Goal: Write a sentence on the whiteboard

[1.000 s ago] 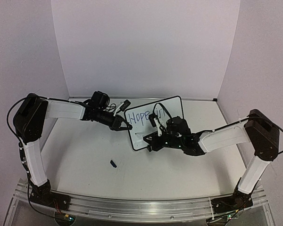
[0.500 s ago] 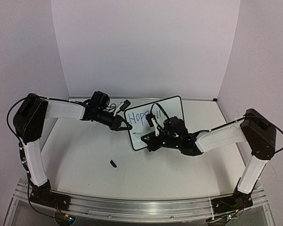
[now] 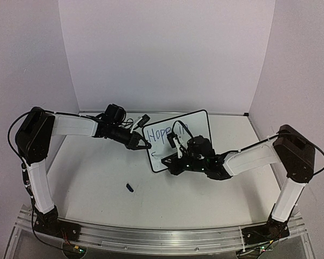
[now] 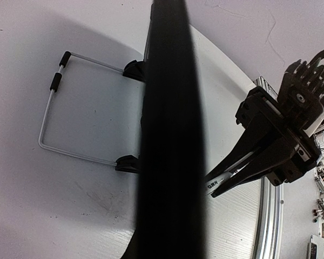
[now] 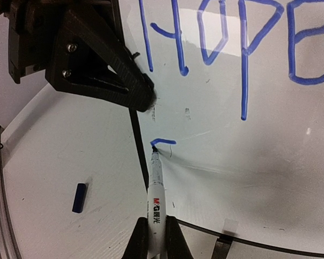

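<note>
Whiteboard [image 3: 198, 123] propped up at the far middle of the table, left gripper [image 3: 142, 144] clamped on its left edge, right gripper [image 5: 154, 244] pinching the marker [image 5: 155, 202], tip touching the board just under the blue sentence [image 5: 232, 43] starting "HOPE", short fresh stroke [image 5: 163, 142] at the tip, cap [image 5: 80, 197] lying near-left on the table.

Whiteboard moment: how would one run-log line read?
left gripper: shut on whiteboard edge | right gripper: shut on marker | tip: at short blue stroke below HOPE
</note>
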`<state>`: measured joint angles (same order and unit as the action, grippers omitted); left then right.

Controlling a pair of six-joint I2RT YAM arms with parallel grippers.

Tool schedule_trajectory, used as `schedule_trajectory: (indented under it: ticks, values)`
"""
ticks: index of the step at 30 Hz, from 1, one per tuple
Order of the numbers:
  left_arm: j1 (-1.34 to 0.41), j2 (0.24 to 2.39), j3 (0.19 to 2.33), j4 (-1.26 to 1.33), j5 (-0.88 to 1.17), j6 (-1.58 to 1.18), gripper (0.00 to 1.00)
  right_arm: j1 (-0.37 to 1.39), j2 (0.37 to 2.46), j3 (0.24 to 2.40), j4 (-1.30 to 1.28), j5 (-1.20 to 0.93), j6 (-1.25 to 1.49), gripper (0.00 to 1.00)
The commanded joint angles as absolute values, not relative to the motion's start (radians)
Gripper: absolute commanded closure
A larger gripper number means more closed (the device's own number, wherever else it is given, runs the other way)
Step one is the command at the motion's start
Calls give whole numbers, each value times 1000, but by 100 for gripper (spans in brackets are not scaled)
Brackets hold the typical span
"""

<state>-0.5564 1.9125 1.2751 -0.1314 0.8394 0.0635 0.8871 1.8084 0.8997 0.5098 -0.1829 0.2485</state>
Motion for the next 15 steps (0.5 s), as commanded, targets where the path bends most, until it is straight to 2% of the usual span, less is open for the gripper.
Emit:
schedule_trajectory:
  ticks: [1,15]
  values:
    - [-575,1919,1300,-173,850,72,100,888,1782,868,519,-124,261,100]
    - [-575,1917,1299,-175,850,74,100,888,1769,823,508,-110,273,100]
